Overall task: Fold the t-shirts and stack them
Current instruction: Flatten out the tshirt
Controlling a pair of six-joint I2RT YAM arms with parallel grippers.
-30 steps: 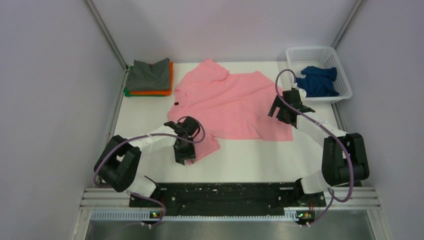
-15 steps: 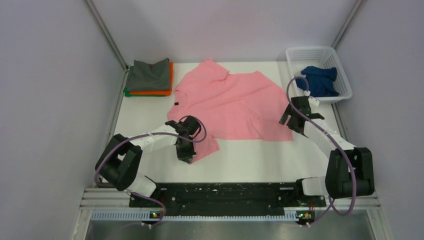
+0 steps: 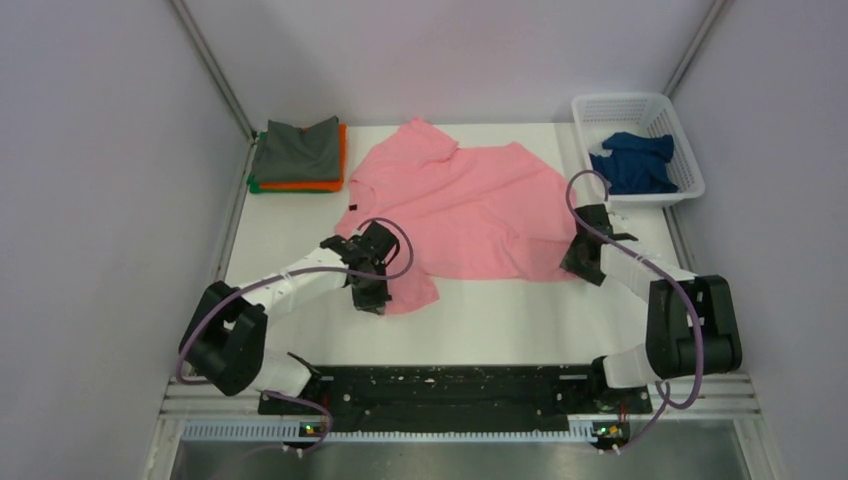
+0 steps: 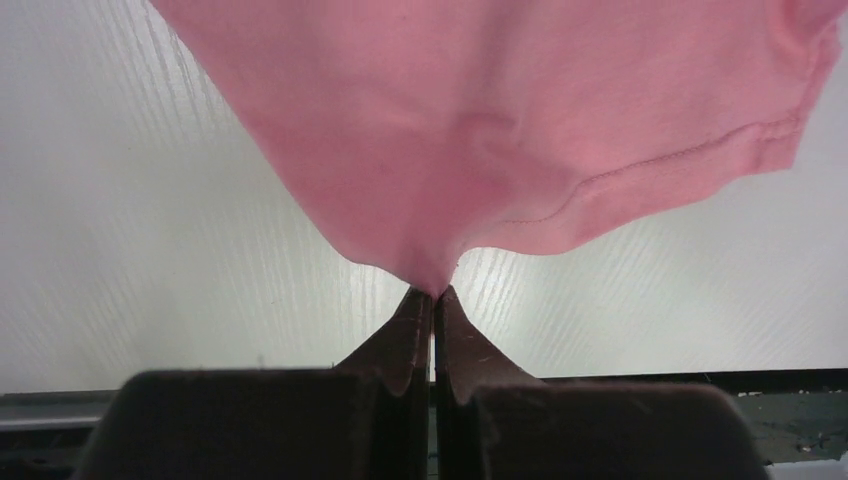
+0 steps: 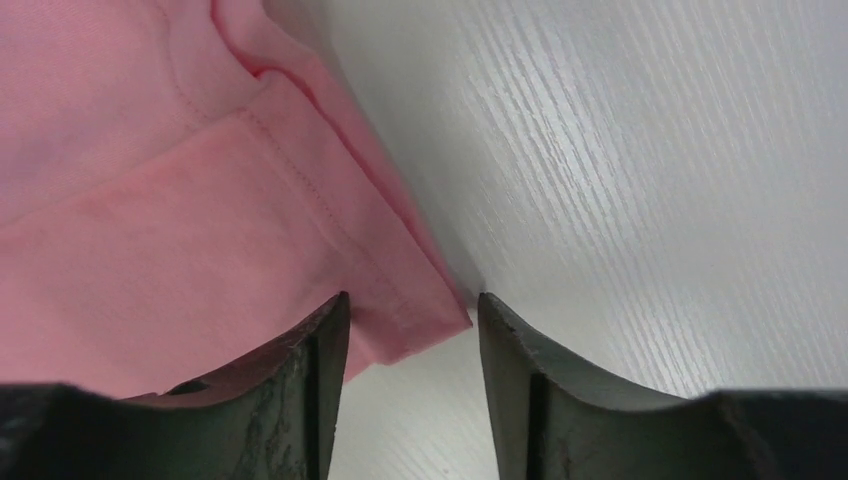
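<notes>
R end effector (image 5: pixel 412 312) lowered, open by pink t-shirt (image 3: pixel 470 205); L end effector (image 4: pixel 433 298) clamps it; white table (image 3: pixel 520 312).

My left arm (image 3: pixel 300 274) and right arm (image 3: pixel 640 268) are white tubes with black joints, a purple cable (image 3: pixel 406 242) looping along each; my fingers (image 5: pixel 525 400) are dark, scuffed wedges.

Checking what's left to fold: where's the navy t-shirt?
Top view: the navy t-shirt lies crumpled in the white basket at the far right, just right of the pink t-shirt.
</notes>
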